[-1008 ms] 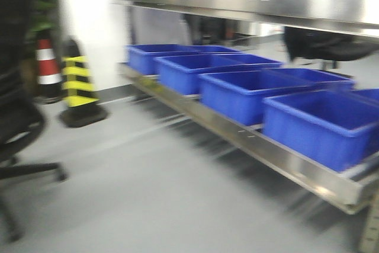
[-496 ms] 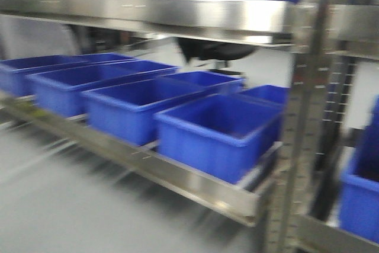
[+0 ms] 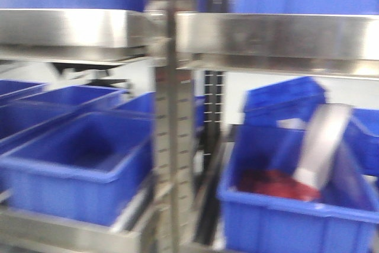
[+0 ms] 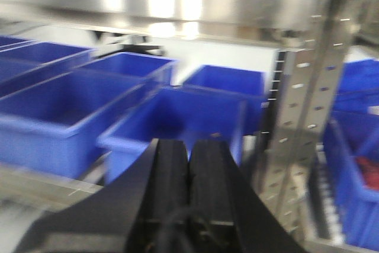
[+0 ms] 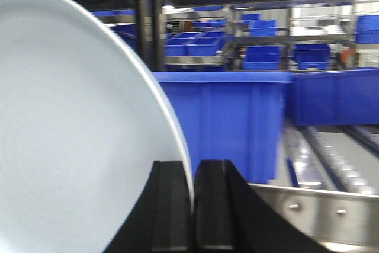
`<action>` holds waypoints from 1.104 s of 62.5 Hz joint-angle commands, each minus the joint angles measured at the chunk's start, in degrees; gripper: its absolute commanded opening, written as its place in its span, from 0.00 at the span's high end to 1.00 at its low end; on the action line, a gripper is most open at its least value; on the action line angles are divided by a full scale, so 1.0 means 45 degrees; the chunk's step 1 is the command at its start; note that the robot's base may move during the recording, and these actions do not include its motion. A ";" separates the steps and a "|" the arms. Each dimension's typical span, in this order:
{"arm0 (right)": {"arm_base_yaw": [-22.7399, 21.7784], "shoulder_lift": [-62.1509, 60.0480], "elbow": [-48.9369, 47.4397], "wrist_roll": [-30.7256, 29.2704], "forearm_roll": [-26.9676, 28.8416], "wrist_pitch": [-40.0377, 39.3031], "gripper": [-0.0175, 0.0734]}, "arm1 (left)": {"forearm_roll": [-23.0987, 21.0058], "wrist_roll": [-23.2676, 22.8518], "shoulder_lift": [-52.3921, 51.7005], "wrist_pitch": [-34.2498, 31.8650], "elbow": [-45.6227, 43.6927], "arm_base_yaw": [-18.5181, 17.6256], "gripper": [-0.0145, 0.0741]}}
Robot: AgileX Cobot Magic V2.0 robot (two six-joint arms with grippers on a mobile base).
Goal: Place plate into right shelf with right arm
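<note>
Front view: the shelf (image 3: 278, 34) framed blue bins (image 3: 77, 164) with hard steel edges, and the openings above them looked low. No plate showed here.

Left wrist view: the left gripper (image 4: 189, 164) was pressed together, empty.

Right wrist view: the right gripper (image 5: 193, 176) pinched the plate (image 5: 71, 122) by its rim. The plate looked stiff, glossy, likely slippery and breakable, and a steel rail (image 5: 308, 205) lay close below.

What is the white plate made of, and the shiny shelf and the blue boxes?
The plate looks like glazed ceramic, or maybe hard plastic: it is smooth, glossy and pale white. The shelf looks like stainless steel: silvery and mirror-bright, with punched holes in its uprights. The blue boxes look like moulded plastic: evenly coloured, slightly shiny, with thick rims.
</note>
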 commanded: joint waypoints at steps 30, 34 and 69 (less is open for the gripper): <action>-0.0099 0.0101 -0.0403 0.0003 0.0023 -0.1162 0.75 | -0.0052 0.0037 -0.0019 -0.1075 0.0107 -0.0079 0.89; -0.0099 0.0101 -0.0403 0.0003 0.0023 -0.1162 0.75 | -0.0052 0.0037 -0.0019 -0.1075 0.0107 -0.0079 0.89; -0.0099 0.0101 -0.0403 0.0003 0.0023 -0.1162 0.75 | -0.0052 0.0037 -0.0019 -0.1075 0.0107 -0.0079 0.89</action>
